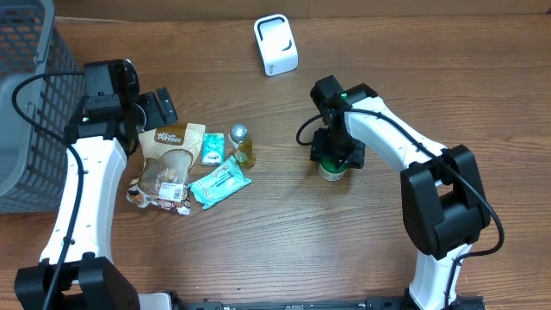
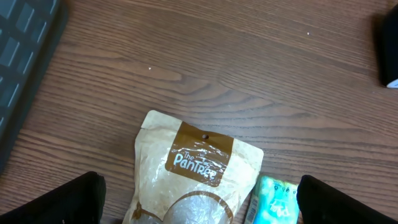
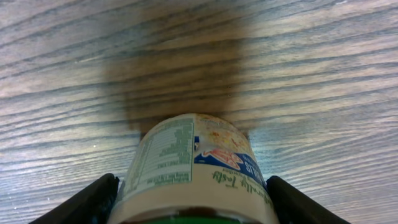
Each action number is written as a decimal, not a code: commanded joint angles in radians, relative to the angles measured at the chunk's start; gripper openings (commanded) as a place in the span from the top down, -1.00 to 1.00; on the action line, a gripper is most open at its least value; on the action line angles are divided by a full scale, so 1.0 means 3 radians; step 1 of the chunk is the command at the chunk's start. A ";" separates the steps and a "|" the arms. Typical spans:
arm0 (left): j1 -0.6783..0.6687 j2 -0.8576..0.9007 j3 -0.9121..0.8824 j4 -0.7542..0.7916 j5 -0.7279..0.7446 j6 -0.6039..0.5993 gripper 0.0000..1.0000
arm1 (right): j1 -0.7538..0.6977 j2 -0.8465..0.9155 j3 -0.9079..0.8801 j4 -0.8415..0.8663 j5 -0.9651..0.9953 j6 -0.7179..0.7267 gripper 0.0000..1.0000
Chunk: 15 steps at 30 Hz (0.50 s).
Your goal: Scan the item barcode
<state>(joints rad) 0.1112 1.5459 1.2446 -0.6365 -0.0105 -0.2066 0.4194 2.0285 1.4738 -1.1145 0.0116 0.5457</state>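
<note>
A small jar [image 1: 332,170] with a green lid and a printed label [image 3: 186,155] stands upright on the wooden table right of centre. My right gripper [image 1: 337,158] comes down over it, its two fingers pressed against the jar's sides just below the lid, so it is shut on the jar [image 3: 193,186]. No barcode shows on the label face in the right wrist view. A white scanner [image 1: 275,45] stands at the back of the table, apart from the jar. My left gripper [image 1: 159,108] hangs open above a brown PanTree pouch [image 2: 186,180], holding nothing.
Left of centre lie the pouch [image 1: 172,155], a teal packet [image 1: 220,182], a smaller teal pack [image 1: 213,148] and a little yellow bottle [image 1: 242,145]. A grey wire basket [image 1: 26,103] fills the far left edge.
</note>
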 commanded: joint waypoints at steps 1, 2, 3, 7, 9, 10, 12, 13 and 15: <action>-0.0001 0.0011 0.0023 0.0004 0.0024 0.0017 -0.99 | 0.0000 0.0010 -0.0102 0.0088 -0.0008 0.0014 -0.45; -0.0001 0.0011 0.0023 0.0005 0.0024 0.0017 -0.99 | 0.0000 0.0010 -0.0121 0.0113 -0.0008 0.0013 -0.45; -0.0001 0.0011 0.0023 0.0004 0.0024 0.0017 -0.99 | 0.0000 0.0010 -0.0126 0.0121 -0.0008 0.0011 -0.45; -0.0001 0.0011 0.0023 0.0005 0.0024 0.0017 -0.99 | 0.0000 0.0010 -0.0126 0.0118 -0.0008 0.0000 -0.46; -0.0001 0.0011 0.0023 0.0004 0.0024 0.0017 -0.99 | 0.0000 0.0010 -0.0125 0.0120 -0.0008 0.0001 -0.47; -0.0001 0.0011 0.0023 0.0004 0.0025 0.0017 -0.99 | 0.0000 0.0010 -0.0120 0.0120 -0.0008 0.0001 -0.49; -0.0001 0.0011 0.0023 0.0005 0.0024 0.0017 -0.99 | -0.0004 0.0010 -0.0106 0.0120 -0.0006 0.0000 -0.51; -0.0001 0.0011 0.0023 0.0005 0.0024 0.0017 -1.00 | -0.0006 0.0010 -0.0095 0.0118 -0.0006 0.0000 -0.52; -0.0001 0.0011 0.0023 0.0005 0.0025 0.0017 -1.00 | -0.0006 0.0010 -0.0076 0.0120 -0.0006 0.0000 -0.55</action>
<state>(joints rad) 0.1112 1.5459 1.2446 -0.6365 -0.0105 -0.2066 0.4194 2.0285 1.4445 -1.0843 0.0074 0.5453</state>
